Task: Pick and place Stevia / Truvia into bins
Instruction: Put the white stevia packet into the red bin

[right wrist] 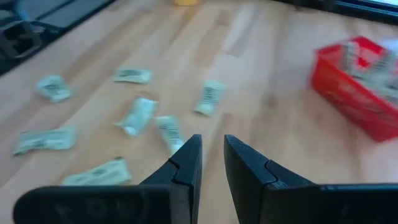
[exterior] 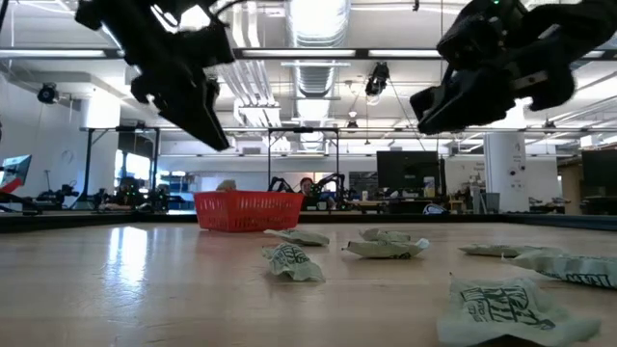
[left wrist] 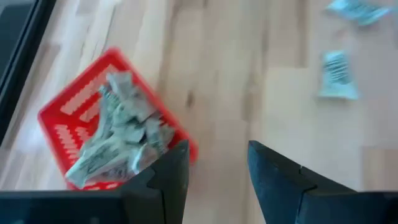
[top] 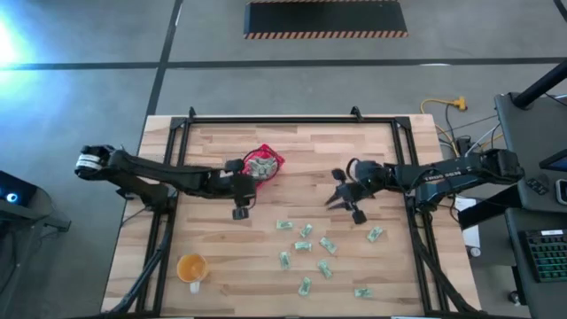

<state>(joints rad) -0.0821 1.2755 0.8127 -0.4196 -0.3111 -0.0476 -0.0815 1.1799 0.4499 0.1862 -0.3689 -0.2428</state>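
We see the left gripper (top: 241, 206) just beside the red basket (top: 263, 165), fingers parted and empty, likely just clear of a drop. Crumpled pale green packets (left wrist: 121, 134) heap inside the basket; more packets (top: 306, 248) lie scattered nearby. The right gripper (top: 345, 202) hovers above these, fingers narrowly apart, empty.

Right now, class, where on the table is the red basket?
In the high view the red basket sits left of centre toward the table's far edge, beside the left gripper, already holding a heap of packets; the loose packets lie nearer the front.
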